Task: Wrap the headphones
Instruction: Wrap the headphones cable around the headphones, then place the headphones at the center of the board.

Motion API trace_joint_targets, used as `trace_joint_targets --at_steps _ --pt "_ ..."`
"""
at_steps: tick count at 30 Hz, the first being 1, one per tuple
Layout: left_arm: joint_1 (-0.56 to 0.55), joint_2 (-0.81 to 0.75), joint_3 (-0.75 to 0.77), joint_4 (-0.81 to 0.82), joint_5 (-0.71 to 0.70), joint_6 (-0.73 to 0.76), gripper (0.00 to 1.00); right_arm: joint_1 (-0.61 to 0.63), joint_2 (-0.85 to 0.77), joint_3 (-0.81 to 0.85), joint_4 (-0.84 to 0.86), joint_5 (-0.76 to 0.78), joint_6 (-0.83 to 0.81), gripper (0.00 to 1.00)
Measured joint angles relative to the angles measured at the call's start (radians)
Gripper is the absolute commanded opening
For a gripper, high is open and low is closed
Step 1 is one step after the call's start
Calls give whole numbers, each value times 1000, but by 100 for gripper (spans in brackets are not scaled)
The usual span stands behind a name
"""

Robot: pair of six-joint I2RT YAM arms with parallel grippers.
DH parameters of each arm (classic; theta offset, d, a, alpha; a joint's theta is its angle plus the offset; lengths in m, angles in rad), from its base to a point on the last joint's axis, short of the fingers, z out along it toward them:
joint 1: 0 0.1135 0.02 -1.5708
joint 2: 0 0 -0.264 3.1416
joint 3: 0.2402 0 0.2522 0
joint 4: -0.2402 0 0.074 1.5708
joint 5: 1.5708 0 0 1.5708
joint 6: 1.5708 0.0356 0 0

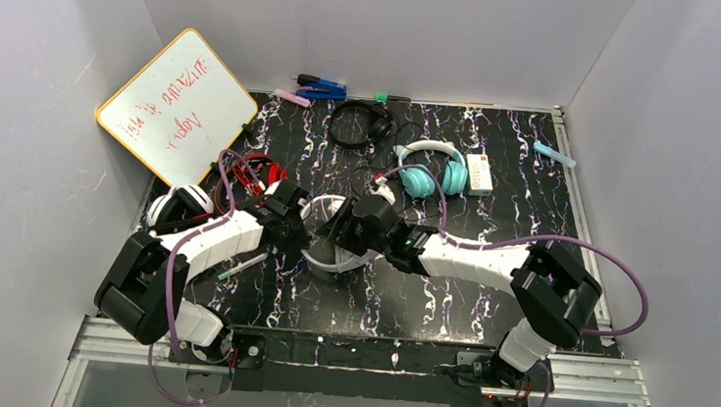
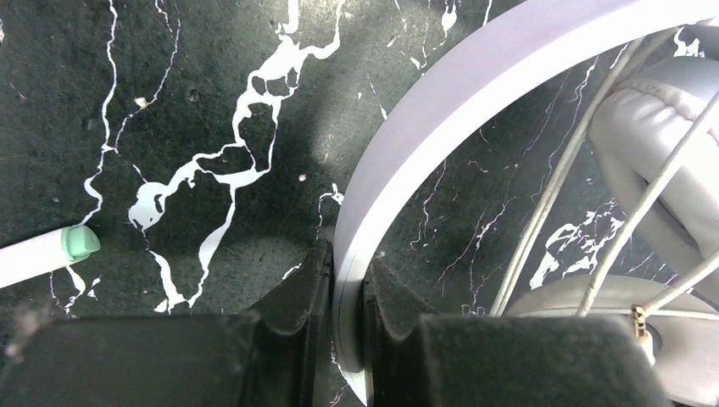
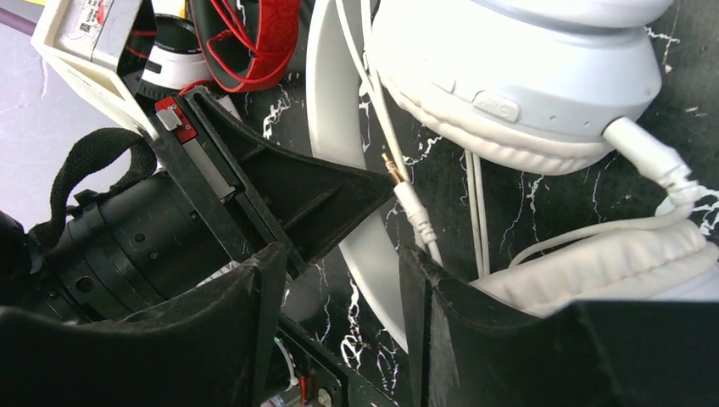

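Observation:
The all-white headphones lie at the table's middle, between both grippers. My left gripper is shut on their white headband; the white cord runs over a padded cup. My right gripper stands open just beside the headband. The cord's plug lies loose at its right fingertip, by the cups. The red headphones, white-and-black headphones, black headphones and teal headphones rest further off.
A whiteboard leans on the left wall. A green-capped marker lies near the left arm. At the back are a blue tool, a pink marker, a white box and a pale blue tube.

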Motion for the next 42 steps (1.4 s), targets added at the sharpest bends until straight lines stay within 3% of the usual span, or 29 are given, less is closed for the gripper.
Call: trace_joint_targets --at_steps 3,7,9,42 --pt "0 0 0 0 0 5 0 -6 0 3 -5 -13 -45 48" --pt "0 0 0 -2 0 11 0 -10 0 3 -22 -19 -113 10" --pt "0 0 0 -4 5 14 0 -13 0 3 -35 -17 -143 1" --pt "-1 10 3 -45 22 34 0 -89 -4 13 -77 -124 -293 1"
